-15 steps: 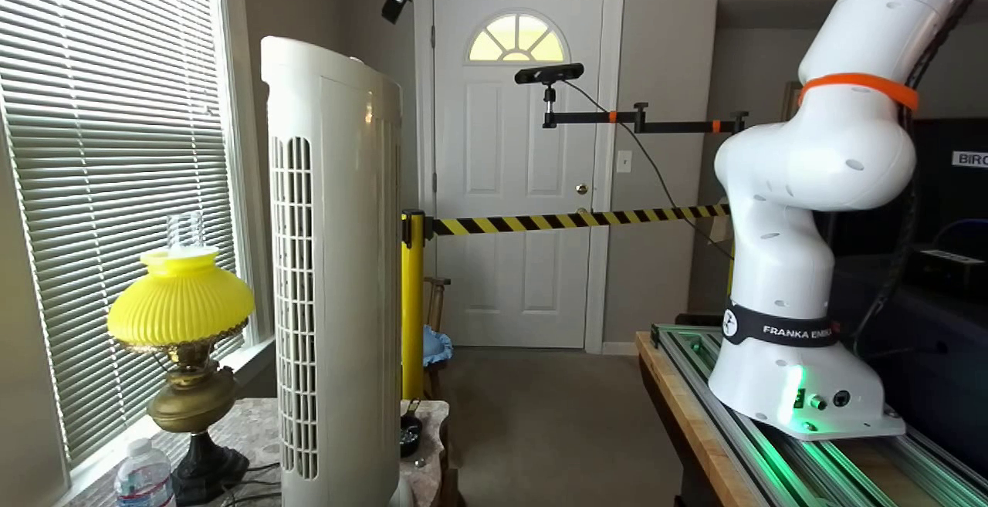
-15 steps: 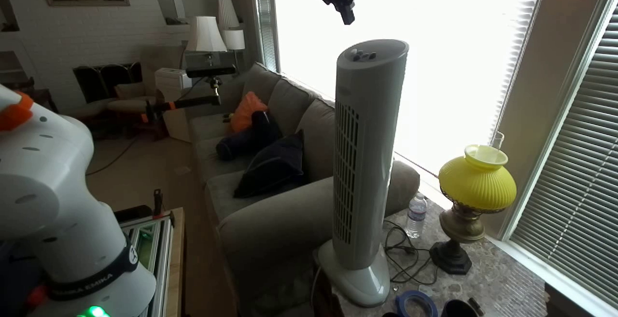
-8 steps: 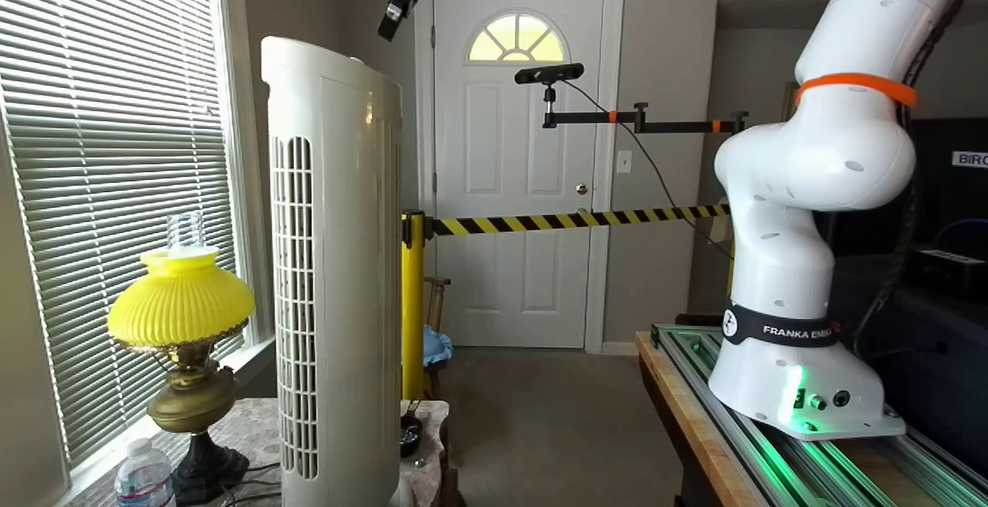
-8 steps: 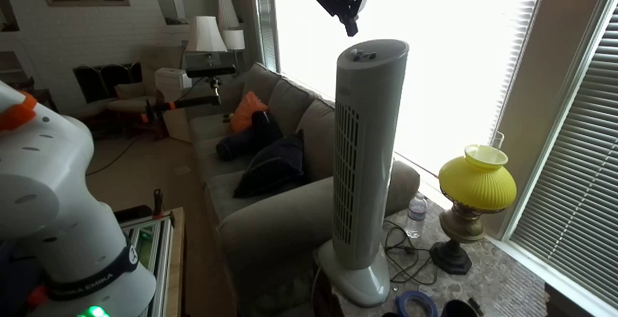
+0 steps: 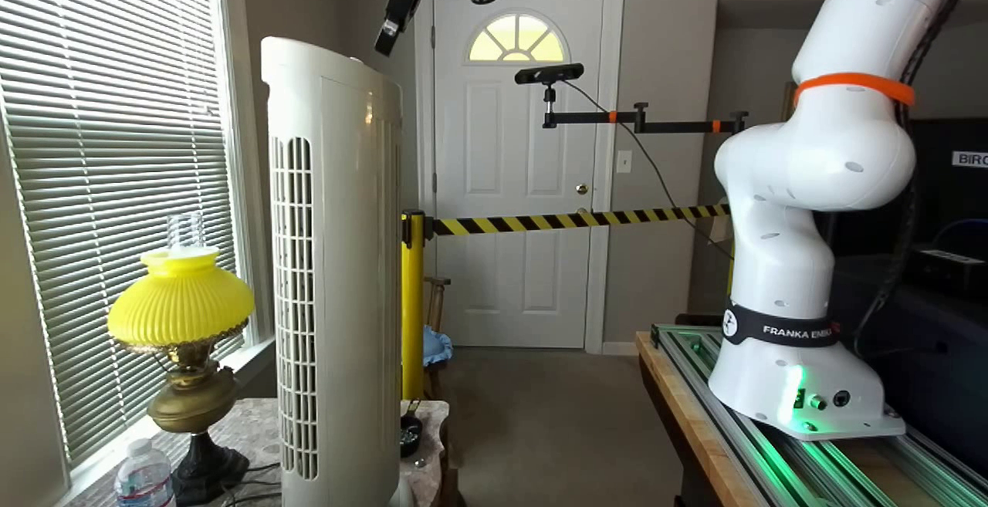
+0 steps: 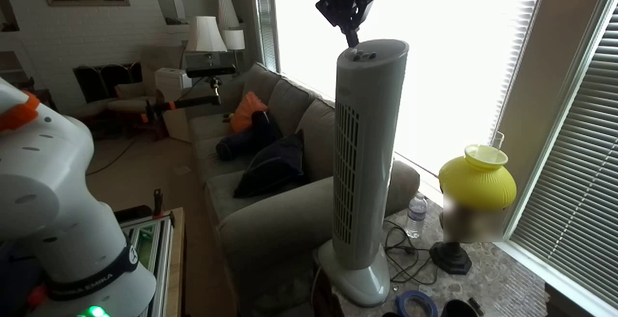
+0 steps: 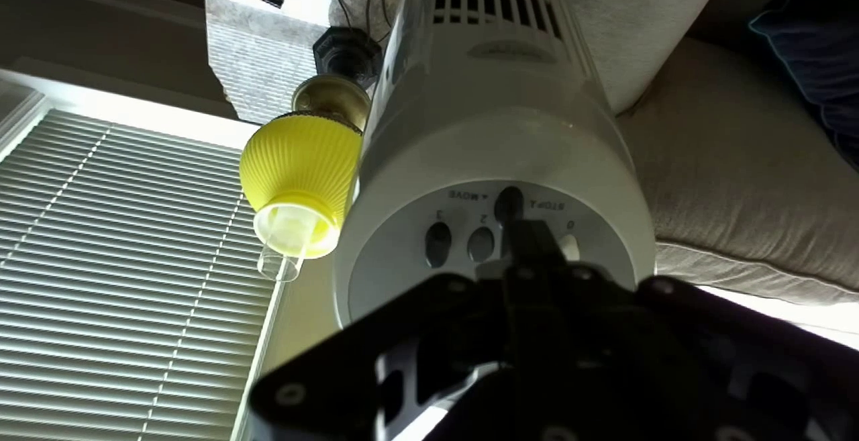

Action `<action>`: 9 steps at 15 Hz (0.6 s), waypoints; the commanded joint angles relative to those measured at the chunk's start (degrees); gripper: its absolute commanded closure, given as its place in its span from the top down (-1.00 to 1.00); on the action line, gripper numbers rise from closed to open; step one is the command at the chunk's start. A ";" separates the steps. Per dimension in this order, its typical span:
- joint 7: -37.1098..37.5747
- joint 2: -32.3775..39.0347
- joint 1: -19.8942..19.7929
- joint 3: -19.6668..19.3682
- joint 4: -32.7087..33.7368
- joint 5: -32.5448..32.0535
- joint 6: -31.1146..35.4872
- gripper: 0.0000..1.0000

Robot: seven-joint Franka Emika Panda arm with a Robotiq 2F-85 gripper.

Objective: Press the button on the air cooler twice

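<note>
Air cooler (image 6: 368, 162): upright on the mottled tabletop (image 6: 512, 273), near the yellow-shaded lamp (image 6: 478, 182) | Your gripper (image 5: 385, 42): clenched, fingers (image 7: 537, 250) together, angled down just above the cooler's top, a gap showing in that exterior view | Wrist view: you see it hide part of the button panel (image 7: 389, 266), a dark oval button (image 7: 509, 201) at its tip

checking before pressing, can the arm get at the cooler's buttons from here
Likely yes. In an exterior view the tool angles down just above the cooler, with nothing visible in the gap. In the wrist view its tip seems lined up with a dark button; the lamp stands to one side.
</note>
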 commanded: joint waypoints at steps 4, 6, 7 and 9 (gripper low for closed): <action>-1.48 0.96 -0.63 0.31 -0.45 1.03 -0.32 -1.00; -1.63 1.14 -0.65 0.27 -0.44 1.11 -0.42 -1.00; -1.63 1.22 -0.70 0.31 -0.50 1.03 -0.33 -1.00; -1.68 1.17 -0.77 0.31 -0.74 0.99 -0.19 -1.00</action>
